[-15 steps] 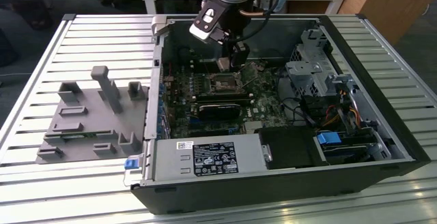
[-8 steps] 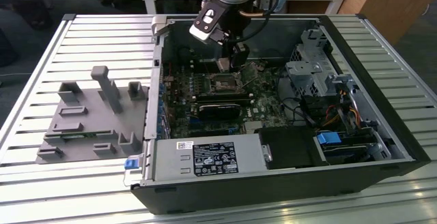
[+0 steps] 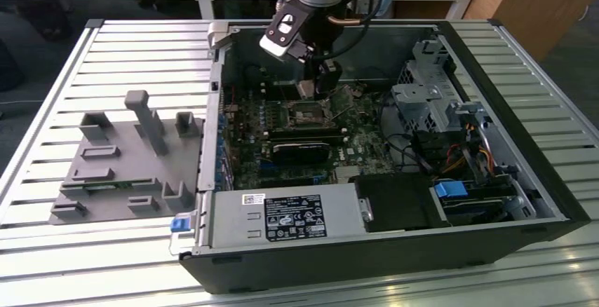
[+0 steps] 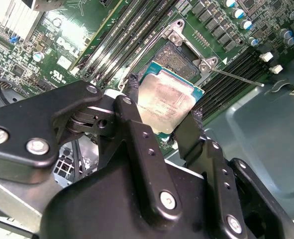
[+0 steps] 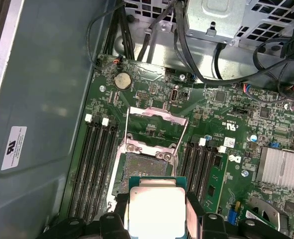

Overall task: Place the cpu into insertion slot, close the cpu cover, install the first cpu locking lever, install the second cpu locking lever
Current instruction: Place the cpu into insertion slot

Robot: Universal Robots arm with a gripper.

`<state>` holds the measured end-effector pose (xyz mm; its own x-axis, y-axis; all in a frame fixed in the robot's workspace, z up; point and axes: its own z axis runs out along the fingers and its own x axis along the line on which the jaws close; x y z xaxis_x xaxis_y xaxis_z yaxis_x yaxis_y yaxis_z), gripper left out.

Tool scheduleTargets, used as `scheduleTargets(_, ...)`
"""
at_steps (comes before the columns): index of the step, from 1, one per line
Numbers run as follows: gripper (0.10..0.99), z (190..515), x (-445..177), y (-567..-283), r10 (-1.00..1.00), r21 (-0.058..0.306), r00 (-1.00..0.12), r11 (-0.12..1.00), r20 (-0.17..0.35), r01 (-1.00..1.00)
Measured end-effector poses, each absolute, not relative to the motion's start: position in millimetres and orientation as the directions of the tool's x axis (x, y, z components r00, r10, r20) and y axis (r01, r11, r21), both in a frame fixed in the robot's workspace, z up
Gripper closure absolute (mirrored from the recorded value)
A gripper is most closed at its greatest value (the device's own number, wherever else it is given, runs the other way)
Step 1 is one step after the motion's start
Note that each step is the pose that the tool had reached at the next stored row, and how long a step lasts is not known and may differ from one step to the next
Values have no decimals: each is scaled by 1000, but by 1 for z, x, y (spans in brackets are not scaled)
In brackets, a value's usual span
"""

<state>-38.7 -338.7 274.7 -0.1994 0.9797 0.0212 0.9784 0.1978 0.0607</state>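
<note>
Setting: an open computer case [image 3: 374,265] is laid on its side on the slatted counter [image 3: 140,48], toward the counter's edge at the exterior view's right. A grey fixture [image 3: 122,160] is set beside it, toward the opposite edge.
Step in hand: this is judged to be the placing of the cpu [image 4: 169,102] into the insertion slot [image 5: 147,167]; nothing is seated yet.
Hand: the hand [image 5: 156,211] is closed only to the chip's width. The cpu is pinched by two opposite edges between the black fingers [image 4: 134,99], with its metal top left bare.
Position of the cpu: it is held off the motherboard [image 5: 206,107], just beside the slot and partly overlapping it in both wrist views. Whether it is squared to the slot cannot be told.
Insertion slot: it is seen uncovered, between two banks of memory slots [image 5: 92,159].
Cpu cover: the cpu cover [image 5: 161,114] is swung up off the slot and is not yet closed.
Locking lever: one locking lever [image 4: 236,77] is seen as a thin rod angled away from the slot's corner, and it appears unlatched.
How the step is best done: the chip should be kept level, matched to the slot's walls, and lowered straight without being slid across the contacts. The grip is best loosened only once the chip lies flat, since a tilted drop could bend the contacts.
</note>
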Motion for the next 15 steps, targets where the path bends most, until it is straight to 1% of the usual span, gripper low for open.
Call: scheduleTargets(15, 545, 271, -39, -339, 980, 58, -199, 197, 22, 979)
